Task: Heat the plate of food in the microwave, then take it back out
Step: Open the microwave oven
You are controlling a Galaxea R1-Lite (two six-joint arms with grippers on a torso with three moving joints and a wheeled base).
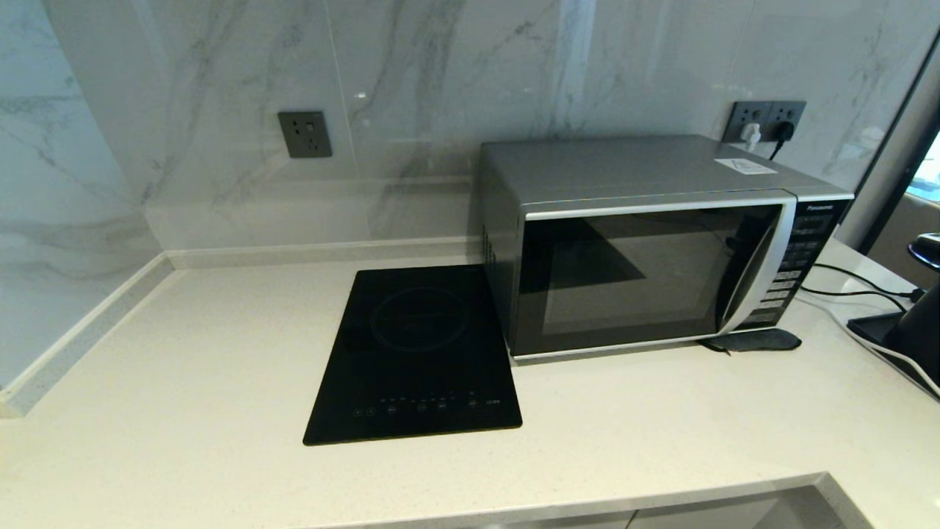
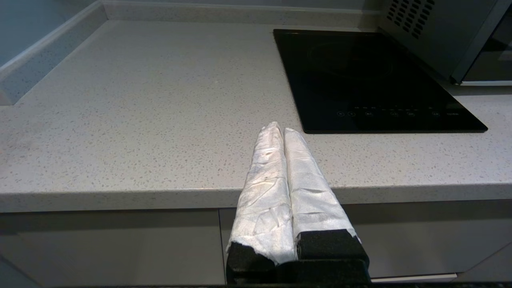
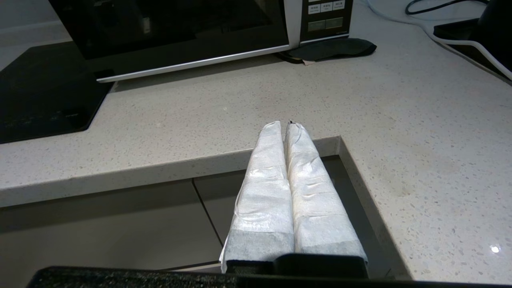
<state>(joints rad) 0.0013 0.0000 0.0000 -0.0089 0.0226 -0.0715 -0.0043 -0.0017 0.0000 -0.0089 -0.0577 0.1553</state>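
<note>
Both claws are pressed together and empty: left claw (image 2: 280, 130), right claw (image 3: 285, 125). The microwave (image 1: 646, 257) sits at three o'clock on the tabletop (image 1: 183, 411), door shut — no plate in sight. Open wide, hook the handle (image 1: 756, 268) squarely — pull smoothly.

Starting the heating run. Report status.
Left pincer and right pincer shut, empty, parked off counter edge. Microwave door closed. Plate of food not in view.

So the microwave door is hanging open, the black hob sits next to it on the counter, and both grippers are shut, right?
Not quite. The microwave door is closed, flush with its front, as the head view shows. The rest holds: the black hob sits beside it on the counter, and the left gripper and right gripper are shut.
</note>
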